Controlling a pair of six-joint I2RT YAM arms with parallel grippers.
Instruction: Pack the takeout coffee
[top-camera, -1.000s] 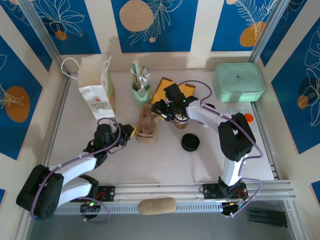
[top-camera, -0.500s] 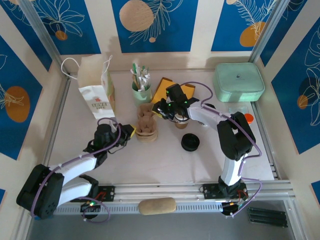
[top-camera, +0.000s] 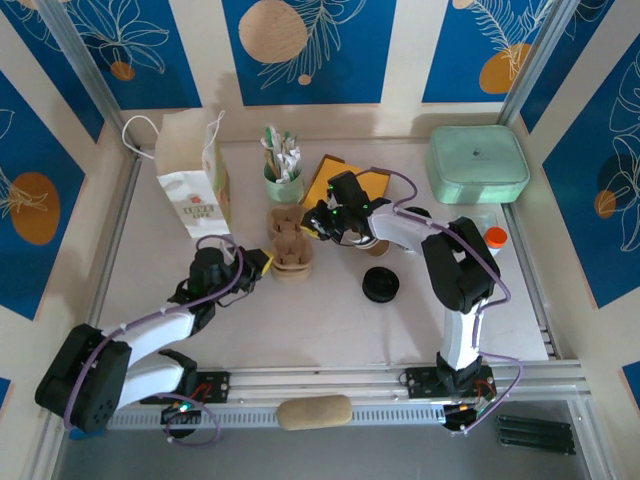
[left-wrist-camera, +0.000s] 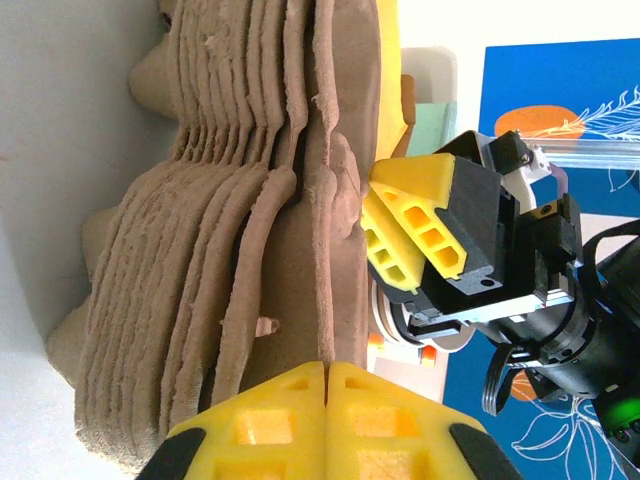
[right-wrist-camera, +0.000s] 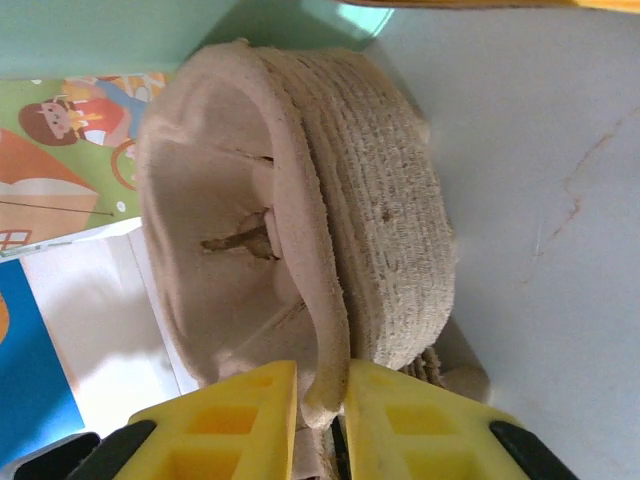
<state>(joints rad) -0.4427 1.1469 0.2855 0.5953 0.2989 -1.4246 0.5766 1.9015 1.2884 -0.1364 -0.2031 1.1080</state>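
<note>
Left gripper (left-wrist-camera: 326, 390): fingers were pressed together at the edge of the pulp carrier stack (left-wrist-camera: 230, 250); couldn't tell if it was pinched.
Right gripper (right-wrist-camera: 320, 385): nearly closed, clamped on the stack's top rim.
Takeout coffee (top-camera: 378, 247): stood on the table right of the stack, partly under the right arm, just behind the black lid (top-camera: 380, 285).

Black-and-white arms (top-camera: 460, 345), purple cables (top-camera: 396, 176), yellow ribbed gripper fingertips (left-wrist-camera: 270, 425)
</note>
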